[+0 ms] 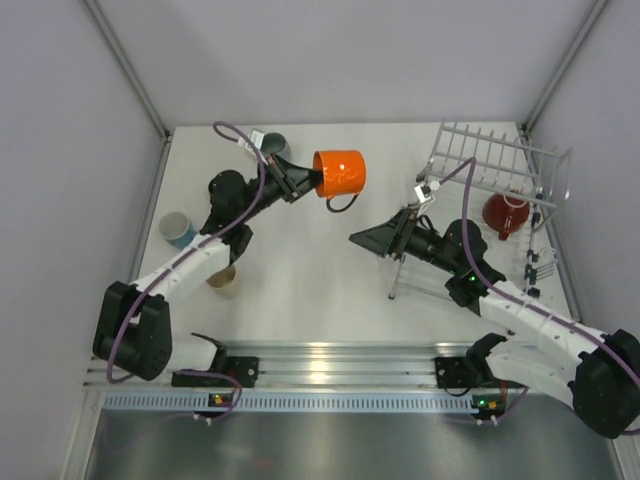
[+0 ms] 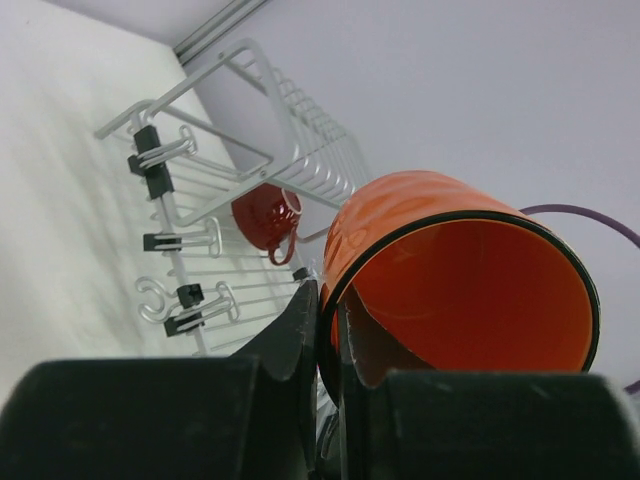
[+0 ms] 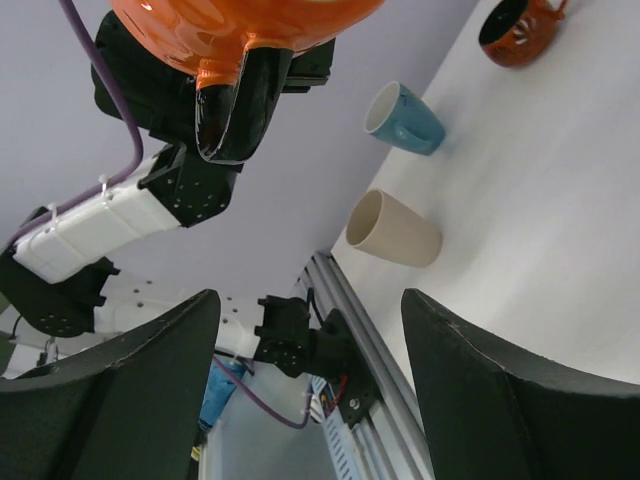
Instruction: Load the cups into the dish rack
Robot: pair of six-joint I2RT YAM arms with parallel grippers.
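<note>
My left gripper [image 1: 305, 182] is shut on the rim of the bright orange mug [image 1: 340, 172] and holds it in the air over the table's middle back, mouth sideways; one finger is inside the rim, one outside [image 2: 325, 300]. My right gripper [image 1: 365, 240] is open and empty, just right of and below that mug [image 3: 240, 30]. The wire dish rack [image 1: 500, 160] stands at the back right with the dark red mug [image 1: 505, 213] in it. On the table are the light blue mug [image 1: 178, 229], cream mug [image 1: 224, 280], grey mug [image 1: 272, 146] and a squat orange-red mug [image 3: 520, 30].
The left arm [image 1: 200, 255] stretches across the left side between the blue and cream mugs. Grey walls close in left, right and back. A metal rail [image 1: 320, 360] runs along the near edge. The rack [image 2: 290, 130] and red mug [image 2: 265, 215] lie beyond the orange mug.
</note>
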